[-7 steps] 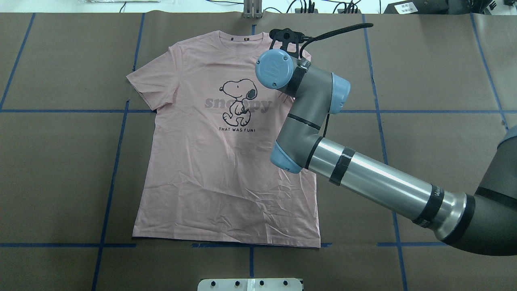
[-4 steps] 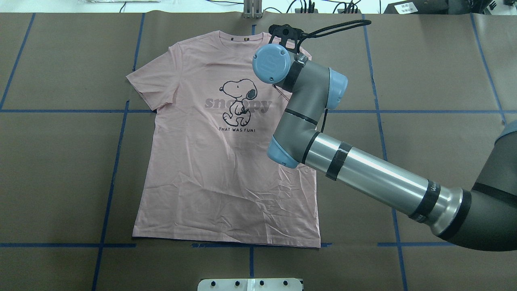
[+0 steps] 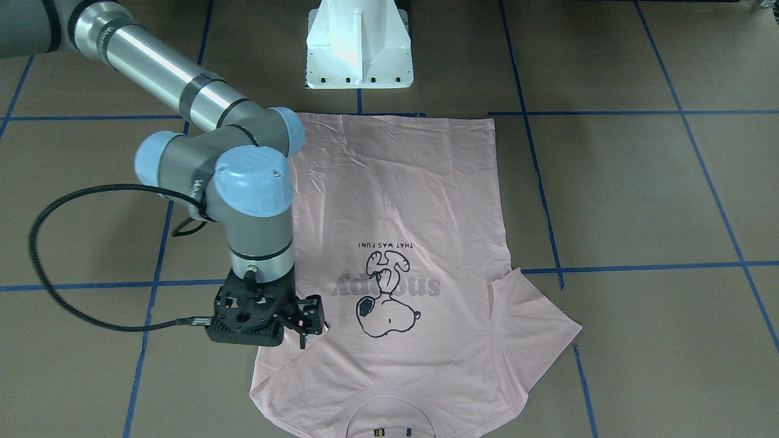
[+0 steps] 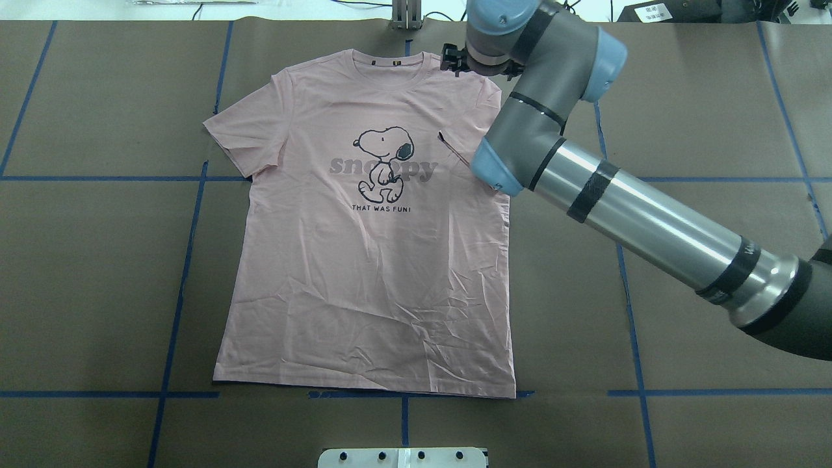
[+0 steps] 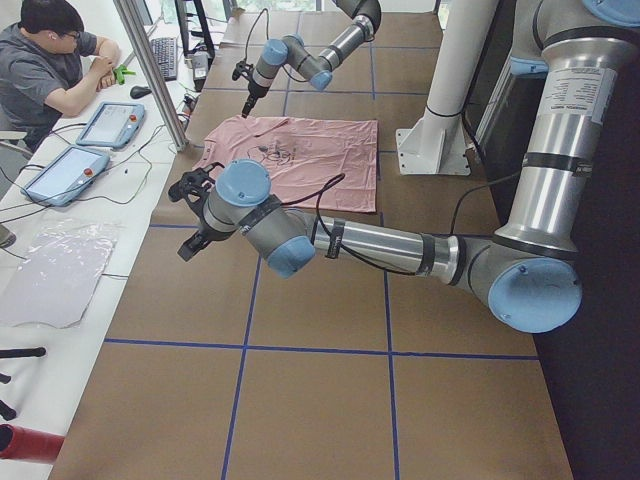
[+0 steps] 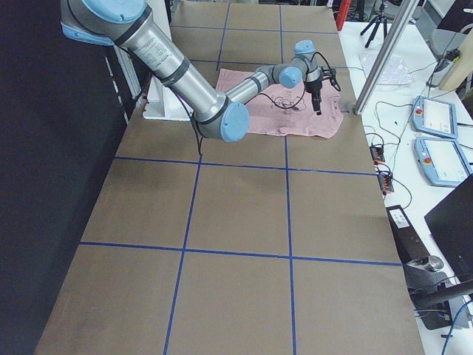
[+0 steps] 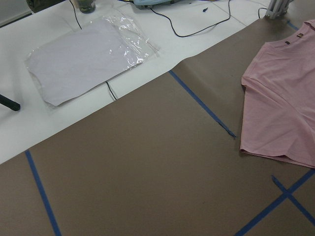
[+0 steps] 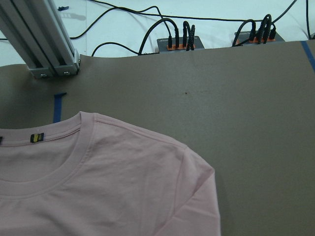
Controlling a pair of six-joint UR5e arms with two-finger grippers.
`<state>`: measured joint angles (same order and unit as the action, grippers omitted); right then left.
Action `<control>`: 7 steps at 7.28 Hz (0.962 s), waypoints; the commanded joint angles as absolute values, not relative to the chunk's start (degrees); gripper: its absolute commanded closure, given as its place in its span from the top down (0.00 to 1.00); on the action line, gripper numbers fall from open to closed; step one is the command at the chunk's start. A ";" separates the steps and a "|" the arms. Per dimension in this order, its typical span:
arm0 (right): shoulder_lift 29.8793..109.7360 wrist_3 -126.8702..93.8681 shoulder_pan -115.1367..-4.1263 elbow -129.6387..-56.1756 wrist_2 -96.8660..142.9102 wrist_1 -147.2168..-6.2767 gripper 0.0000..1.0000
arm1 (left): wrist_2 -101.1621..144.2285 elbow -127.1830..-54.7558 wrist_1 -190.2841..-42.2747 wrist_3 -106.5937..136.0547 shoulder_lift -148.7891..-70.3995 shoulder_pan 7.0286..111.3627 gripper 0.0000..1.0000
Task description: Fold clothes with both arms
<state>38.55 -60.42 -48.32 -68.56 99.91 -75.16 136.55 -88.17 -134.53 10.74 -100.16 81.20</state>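
Observation:
The pale pink T-shirt (image 4: 364, 273) lies flat on the brown table, Snoopy print up, collar at the far edge. Its right sleeve (image 4: 471, 130) is folded in over the chest. It also shows in the front view (image 3: 414, 201) and in both wrist views (image 7: 285, 113) (image 8: 108, 187). My right gripper (image 3: 304, 334) hangs above the shirt's right shoulder by the collar (image 4: 452, 62). It is open and holds nothing. My left gripper (image 5: 190, 240) shows only in the exterior left view, above bare table left of the shirt; I cannot tell whether it is open or shut.
The white pedestal base (image 3: 359, 48) stands at the near edge. An aluminium post (image 8: 39, 44) and cabled boxes (image 8: 177, 42) line the far edge. A plastic bag (image 7: 88, 59) lies on the white bench. An operator (image 5: 50, 70) sits beyond it.
My right arm's wrist has swung toward the far edge and risen, uncovering the shirt's chest and folded sleeve. The shirt has not moved.

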 commanded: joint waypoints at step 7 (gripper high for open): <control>63.90 -44.82 -64.25 -79.80 122.61 -55.90 1.00 | 104.53 -72.61 -136.05 50.07 -117.50 53.55 0.53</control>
<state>63.47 -44.82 -64.09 -79.59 122.49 -56.23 108.66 -74.89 -135.91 45.58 -115.29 56.99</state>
